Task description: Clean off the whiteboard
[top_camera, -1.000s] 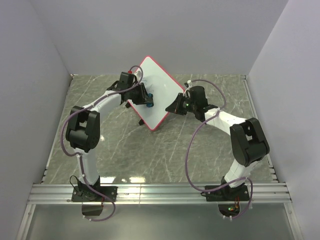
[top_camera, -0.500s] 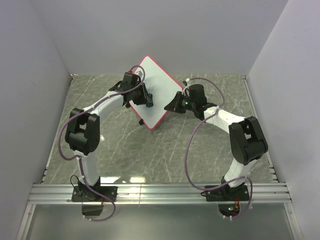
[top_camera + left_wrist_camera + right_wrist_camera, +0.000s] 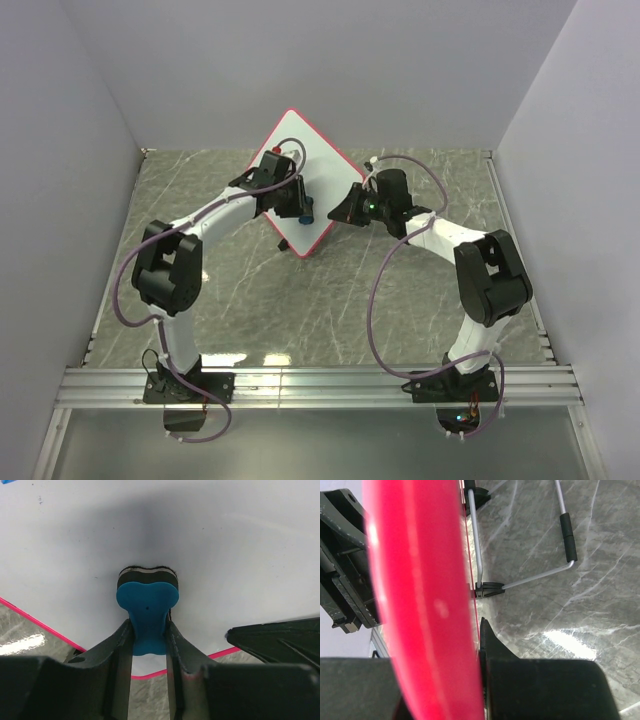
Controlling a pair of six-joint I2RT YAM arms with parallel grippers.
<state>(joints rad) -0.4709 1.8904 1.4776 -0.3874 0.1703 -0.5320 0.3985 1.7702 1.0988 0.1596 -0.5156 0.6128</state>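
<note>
The whiteboard, white with a pink-red rim, stands tilted on a corner at the back of the table. My left gripper is shut on the blue bone-shaped eraser and presses its dark pad against the board's white face. A small blue mark shows at the top left of that view. My right gripper is shut on the board's right edge; the red rim fills the right wrist view between the jaws.
The board's wire stand with black feet rests on the grey marble table. White walls close in the back and both sides. A metal rail runs along the near edge.
My left gripper has slid the eraser to the right and a little down across the board. The board has barely moved. The right gripper has stayed on the edge.
</note>
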